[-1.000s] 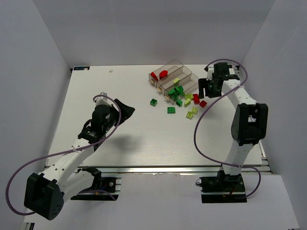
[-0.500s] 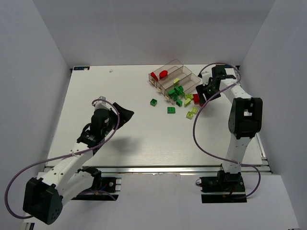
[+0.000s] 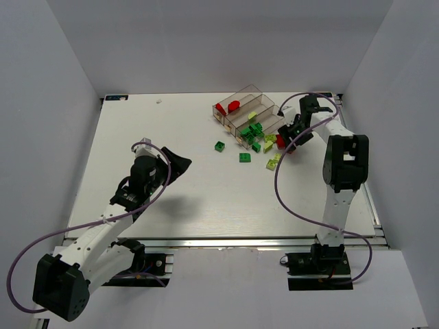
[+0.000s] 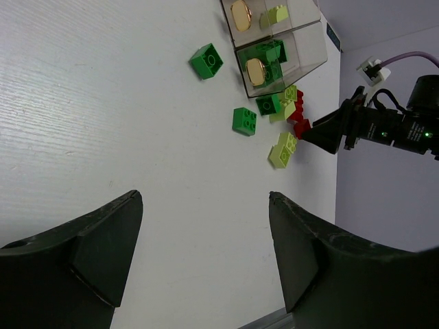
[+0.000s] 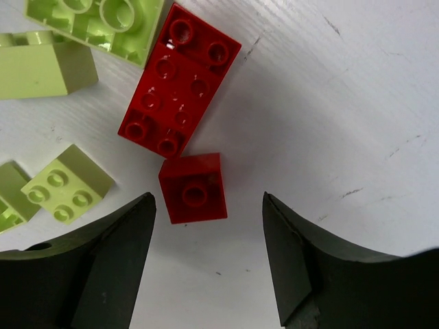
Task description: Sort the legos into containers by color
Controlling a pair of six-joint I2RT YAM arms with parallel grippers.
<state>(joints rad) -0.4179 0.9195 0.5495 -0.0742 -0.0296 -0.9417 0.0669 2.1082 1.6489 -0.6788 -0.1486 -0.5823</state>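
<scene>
The right arm had folded down over the loose bricks beside the tray (image 3: 238, 91); the left arm had barely shifted. The right gripper (image 3: 291, 138) hung with its jaws released and empty, straddling a small red brick (image 5: 193, 187) on the table (image 4: 103, 103). That brick lay just below a larger red brick (image 5: 180, 90), seemingly touching it, though the wrist view did not show whether the two were joined. Lime bricks (image 5: 66, 184) sat close to the left finger. The left gripper (image 4: 204, 199) was also spread wide, holding nothing, well apart from the pile. In the tray, red pieces lay in the far compartment, lime in the middle one and green in the near one; three green bricks (image 3: 219, 145) remained loose on the table.

The small brick sat nearer one finger than the other, so closing would likely push or twist it first. A low, sloppy descent could also catch the larger red brick or drag a lime one along.
</scene>
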